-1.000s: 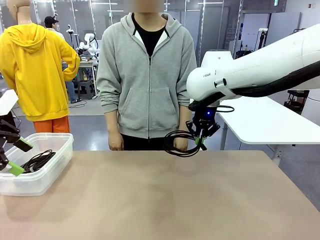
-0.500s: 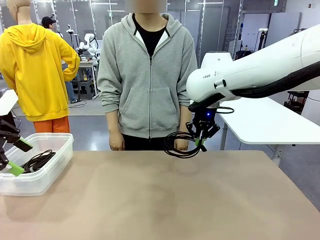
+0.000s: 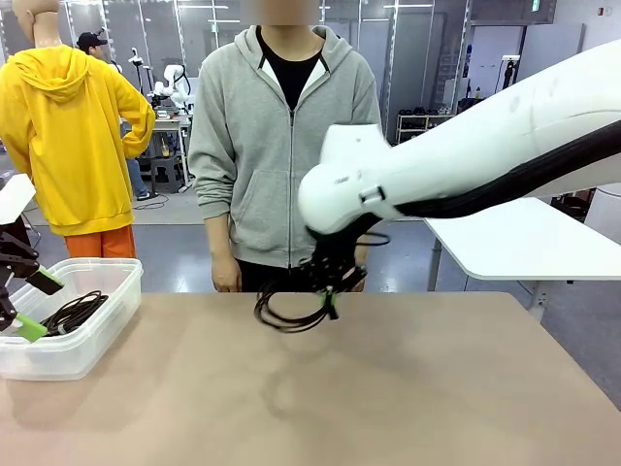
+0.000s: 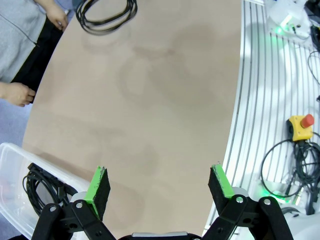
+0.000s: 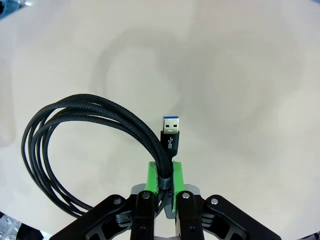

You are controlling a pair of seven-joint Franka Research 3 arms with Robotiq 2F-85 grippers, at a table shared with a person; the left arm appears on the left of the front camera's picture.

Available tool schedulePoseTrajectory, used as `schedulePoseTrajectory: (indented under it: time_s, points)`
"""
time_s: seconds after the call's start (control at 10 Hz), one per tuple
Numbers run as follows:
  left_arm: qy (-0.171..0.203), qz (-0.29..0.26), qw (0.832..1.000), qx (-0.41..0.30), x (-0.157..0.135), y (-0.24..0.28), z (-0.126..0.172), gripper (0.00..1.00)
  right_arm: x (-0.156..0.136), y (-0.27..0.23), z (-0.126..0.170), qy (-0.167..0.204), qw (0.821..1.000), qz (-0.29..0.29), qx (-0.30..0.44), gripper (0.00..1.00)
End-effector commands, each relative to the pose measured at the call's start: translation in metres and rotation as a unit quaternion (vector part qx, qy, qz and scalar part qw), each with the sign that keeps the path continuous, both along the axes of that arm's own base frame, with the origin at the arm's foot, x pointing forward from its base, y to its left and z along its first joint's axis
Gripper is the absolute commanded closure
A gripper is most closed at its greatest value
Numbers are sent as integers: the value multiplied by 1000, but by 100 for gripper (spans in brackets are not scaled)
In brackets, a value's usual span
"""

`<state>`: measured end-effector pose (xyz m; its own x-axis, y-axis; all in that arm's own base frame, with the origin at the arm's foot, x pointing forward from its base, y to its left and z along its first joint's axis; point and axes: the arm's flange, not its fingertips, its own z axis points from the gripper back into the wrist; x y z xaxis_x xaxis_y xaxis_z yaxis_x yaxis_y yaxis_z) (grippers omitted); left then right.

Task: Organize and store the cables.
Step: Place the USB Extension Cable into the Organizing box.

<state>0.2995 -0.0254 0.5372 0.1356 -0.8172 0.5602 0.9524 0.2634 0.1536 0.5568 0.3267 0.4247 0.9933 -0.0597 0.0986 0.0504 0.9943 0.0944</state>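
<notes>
A coiled black USB cable (image 3: 291, 313) was held above the brown counter (image 3: 320, 388) by the right gripper (image 3: 330, 291), near the counter's far edge and in front of a person in a grey hoodie (image 3: 283, 146). In the right wrist view, the right gripper (image 5: 165, 187) was seen with its green-padded fingers (image 5: 152, 177) clamped tight on the braided strands of the coil (image 5: 85, 145), the loop hanging off to one side and a blue-tongued USB-A plug (image 5: 170, 131) standing up just past the fingertips. The coil was clear of the counter surface, and a faint shadow lay beneath it.

At the counter's left end, a clear plastic bin (image 3: 68, 320) was seen with a second coiled black cable (image 3: 73, 311) lying inside it. The left gripper (image 3: 24, 301) was held at the bin, with its fingers spread wide apart and nothing between them. In the left wrist view, the left gripper (image 4: 160, 187) was shown with both green pads (image 4: 100, 182) well separated, the bin's rim (image 4: 20, 152) and the stored cable (image 4: 42, 182) at the lower left, and the carried coil (image 4: 107, 12) far off at the top edge near the person's hand (image 4: 57, 17)
</notes>
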Motion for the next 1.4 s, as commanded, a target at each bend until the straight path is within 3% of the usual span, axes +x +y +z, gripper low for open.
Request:
schedulePoseTrajectory:
  time_s: [0.0, 0.3, 0.6, 0.9, 1.3]
  points:
    - [-6, 3, 1000, 6, 3, -1, 1, 0, -7, 18, -27, -9, 1000, -27, -3, 86]
    - [-6, 3, 1000, 6, 3, -1, 1, 0, -27, 61, -69, -15, 999, -45, -14, 86]
    - [-6, 3, 1000, 6, 3, -1, 1, 0, -40, 89, -85, 14, 999, -37, -23, 86]
    - [-6, 3, 1000, 6, 3, -1, 1, 0, -43, 87, -82, 30, 999, -37, -15, 86]
    - [-6, 3, 1000, 6, 3, -1, 1, 0, -42, 78, -79, 41, 999, -33, 12, 19]
